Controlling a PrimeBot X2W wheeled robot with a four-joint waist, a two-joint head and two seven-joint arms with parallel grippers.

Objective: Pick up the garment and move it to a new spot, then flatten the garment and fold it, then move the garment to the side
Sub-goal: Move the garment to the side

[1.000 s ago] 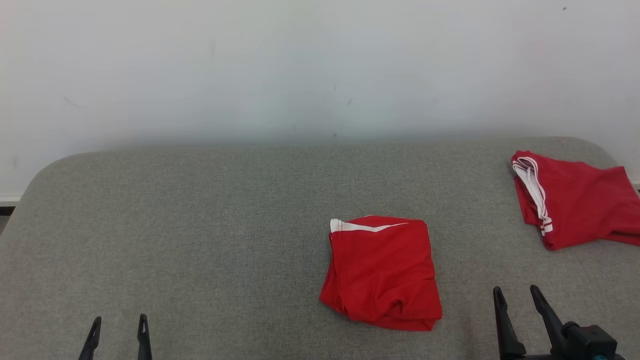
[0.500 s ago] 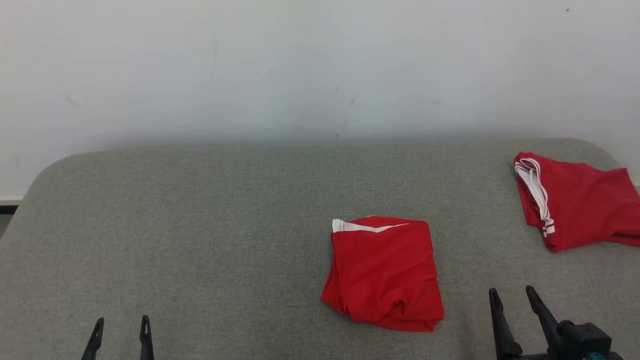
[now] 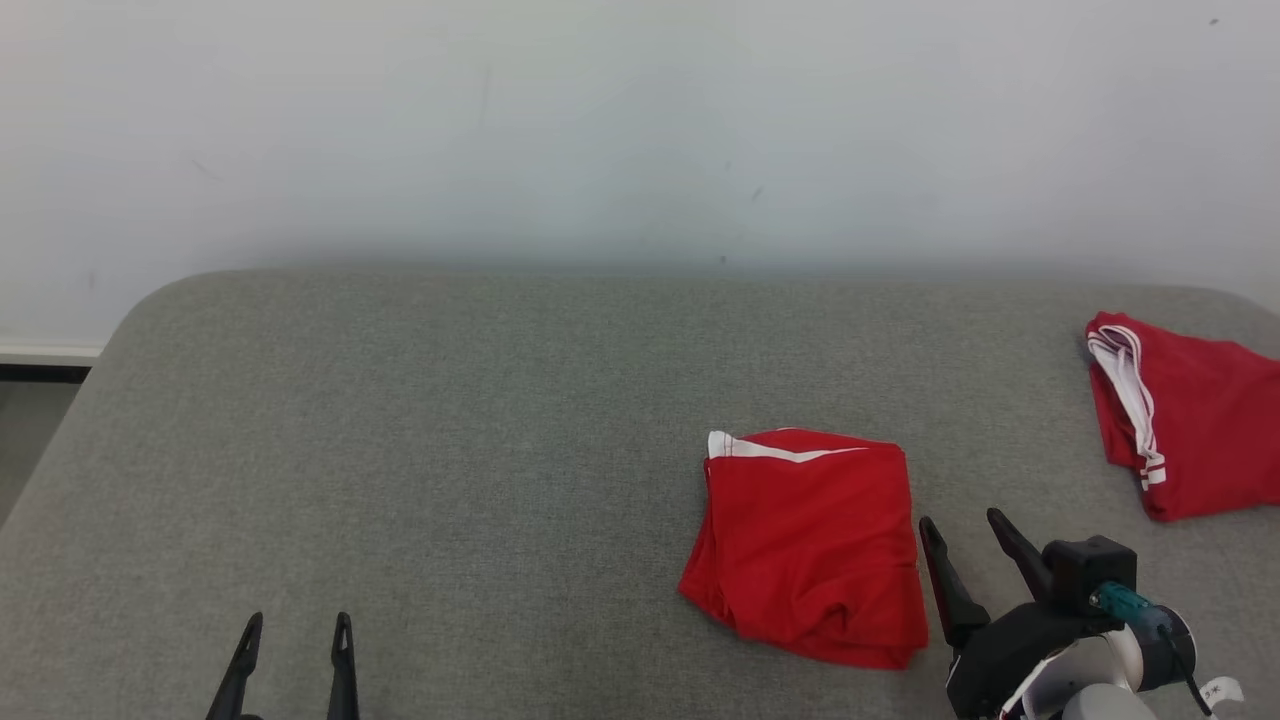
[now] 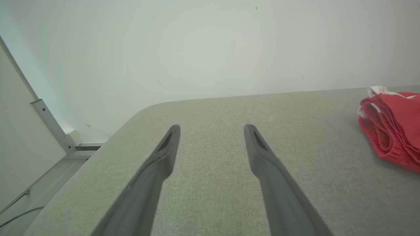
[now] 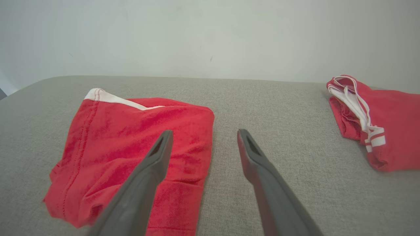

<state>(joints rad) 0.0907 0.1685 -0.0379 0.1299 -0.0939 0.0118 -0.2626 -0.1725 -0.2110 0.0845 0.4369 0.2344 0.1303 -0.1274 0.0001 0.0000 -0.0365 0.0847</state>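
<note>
A red garment [image 3: 810,545] with a white stripe along its far edge lies folded into a rough square right of the middle of the grey padded table [image 3: 450,450]. My right gripper [image 3: 962,520] is open just off the garment's right edge, low over the table. In the right wrist view, that gripper [image 5: 204,132] points past the garment's [image 5: 131,144] right edge, with its left finger over the cloth. My left gripper [image 3: 296,625] is open at the near left, far from the garment. From the left wrist, the open left gripper [image 4: 212,127] holds nothing and the garment [image 4: 393,127] lies at the right.
A second red garment [image 3: 1190,415] with white trim lies bunched at the table's far right edge, also in the right wrist view [image 5: 387,124]. A pale wall [image 3: 640,130] stands behind the table. The table's rounded left corner [image 3: 130,310] drops to the floor.
The head camera has turned, so the whole picture has shifted right. My right gripper has moved forward and left, close to the folded garment's right edge. Both garments lie as before.
</note>
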